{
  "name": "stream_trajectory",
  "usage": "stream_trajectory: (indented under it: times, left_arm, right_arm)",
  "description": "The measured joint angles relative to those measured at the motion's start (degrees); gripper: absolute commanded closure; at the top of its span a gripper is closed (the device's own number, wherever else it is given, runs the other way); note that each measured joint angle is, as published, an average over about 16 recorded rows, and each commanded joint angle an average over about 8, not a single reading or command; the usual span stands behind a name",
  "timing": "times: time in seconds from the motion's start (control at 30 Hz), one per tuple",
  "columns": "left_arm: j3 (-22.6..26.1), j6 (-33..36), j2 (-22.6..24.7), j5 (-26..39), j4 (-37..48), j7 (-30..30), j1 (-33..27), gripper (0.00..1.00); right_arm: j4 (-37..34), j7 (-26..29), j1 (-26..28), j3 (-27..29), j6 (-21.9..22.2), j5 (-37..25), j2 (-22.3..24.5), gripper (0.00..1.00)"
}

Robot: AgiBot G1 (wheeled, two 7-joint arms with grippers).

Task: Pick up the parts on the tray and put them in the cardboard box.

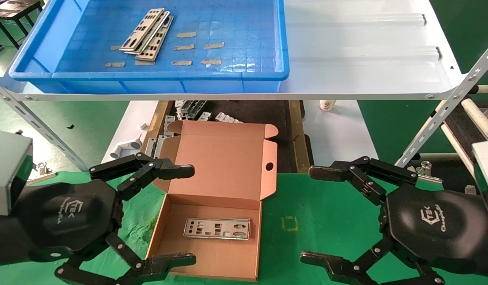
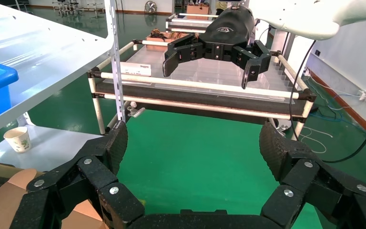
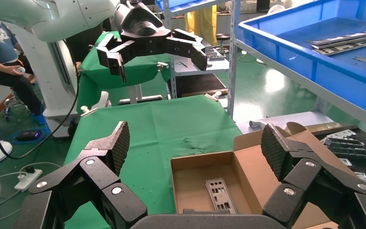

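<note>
My right gripper (image 3: 193, 143) hangs with its two black fingers (image 3: 109, 148) spread wide over the green cloth (image 3: 171, 124), nothing between them, and in the gap at about six o'clock sits the cardboard box (image 3: 205, 186), lid folded back, with one punched metal plate (image 3: 220, 194) lying flat on its floor. Well beyond it, around eleven o'clock, my left gripper (image 3: 157, 52) hovers above the cloth, its fingers also parted and empty. Up at two o'clock the blue tray (image 3: 324, 71) rests on the white shelf (image 3: 314, 93), with more parts (image 3: 350, 40) stacked together on its floor.
</note>
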Motion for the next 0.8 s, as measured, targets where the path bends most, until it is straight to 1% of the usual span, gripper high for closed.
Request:
stream_trajectory:
  times: [0.8]
  left_arm:
    - [0.0,0.0,0.0,0.0,0.0,0.0,0.0,0.0]
  right_arm:
    - [0.0,0.0,0.0,0.0,0.0,0.0,0.0,0.0]
